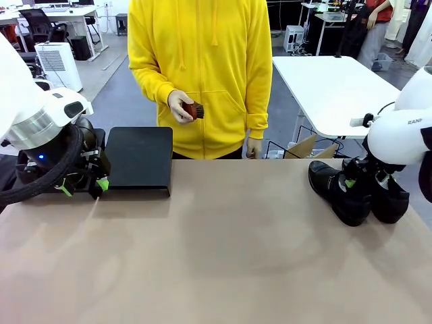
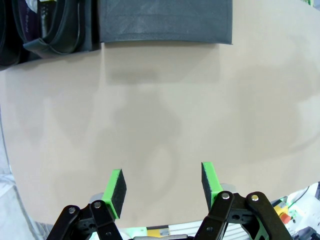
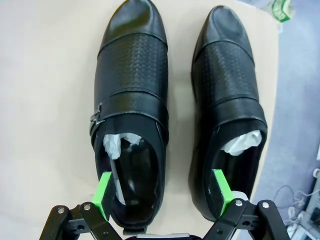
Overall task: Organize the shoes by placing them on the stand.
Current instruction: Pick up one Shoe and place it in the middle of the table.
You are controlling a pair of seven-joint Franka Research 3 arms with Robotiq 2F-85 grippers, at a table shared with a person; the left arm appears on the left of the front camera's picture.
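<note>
Left pincer [image 2: 161, 187] wide open, empty, over table [image 1: 223, 263], near stand [image 1: 138, 158]. Right pincer [image 3: 162, 194] wide open, gripping nothing, at heel ends of two shoes [image 3: 131, 100] lying side by side by the table's right edge, well apart from stand.

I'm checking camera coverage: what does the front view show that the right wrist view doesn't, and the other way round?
Front view adds the black stand, the open left hand beside it, and a person in a yellow hoodie holding a small reddish object. Right wrist view adds white paper stuffing and a side buckle. Both show the two shoes side by side, with the open right hand over their heel ends.
</note>
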